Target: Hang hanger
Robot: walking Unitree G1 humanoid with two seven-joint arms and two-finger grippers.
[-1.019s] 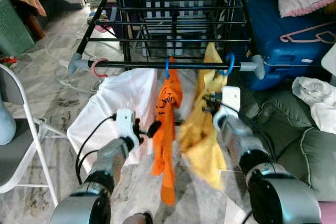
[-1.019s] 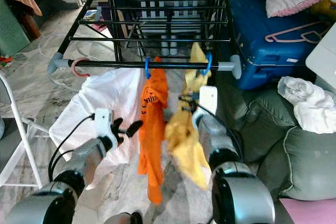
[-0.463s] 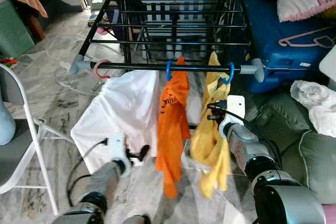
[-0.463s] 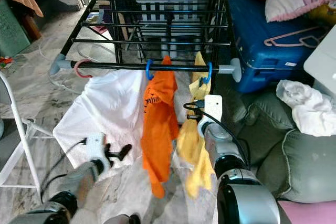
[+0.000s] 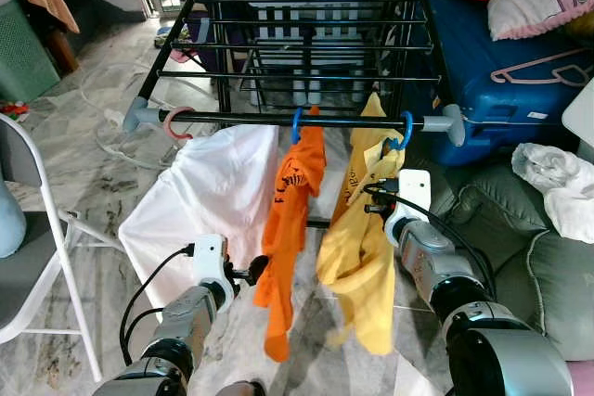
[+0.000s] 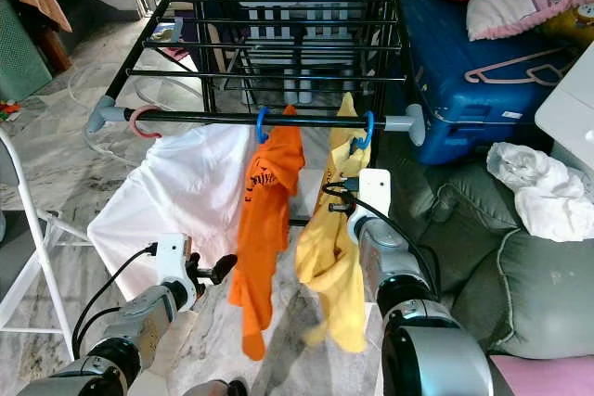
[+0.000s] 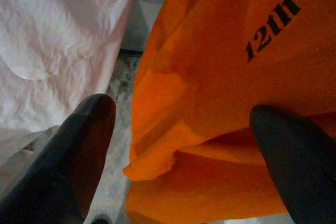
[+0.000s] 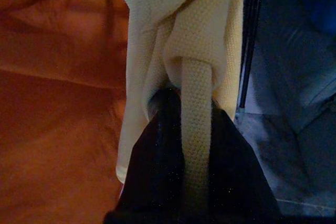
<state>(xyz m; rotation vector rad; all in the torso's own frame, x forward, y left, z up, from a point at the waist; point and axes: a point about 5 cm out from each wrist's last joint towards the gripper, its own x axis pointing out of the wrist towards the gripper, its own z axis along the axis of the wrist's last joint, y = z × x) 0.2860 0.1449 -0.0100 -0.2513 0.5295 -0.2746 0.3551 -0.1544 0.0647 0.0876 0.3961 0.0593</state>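
Three hanger hooks sat on the front rail: two blue hooks (image 5: 297,124) (image 5: 406,128) and one pink hook (image 5: 173,121). Three garments hung there: white (image 5: 209,192), orange (image 5: 288,229), yellow (image 5: 362,248). One pink hanger (image 5: 543,60) lay at two o'clock.

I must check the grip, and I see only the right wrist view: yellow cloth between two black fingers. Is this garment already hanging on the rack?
Observer: Yes. The yellow garment hangs from a blue hanger hook on the rack's front rail.
Operator: What is the orange thing beside it?
Observer: An orange shirt, on its own blue hook on that rail.
Operator: Where is the other gripper?
Observer: The left gripper is low, open, next to the orange shirt's edge, holding nothing.
Operator: And mine?
Observer: The right gripper is shut on a fold of the yellow garment.
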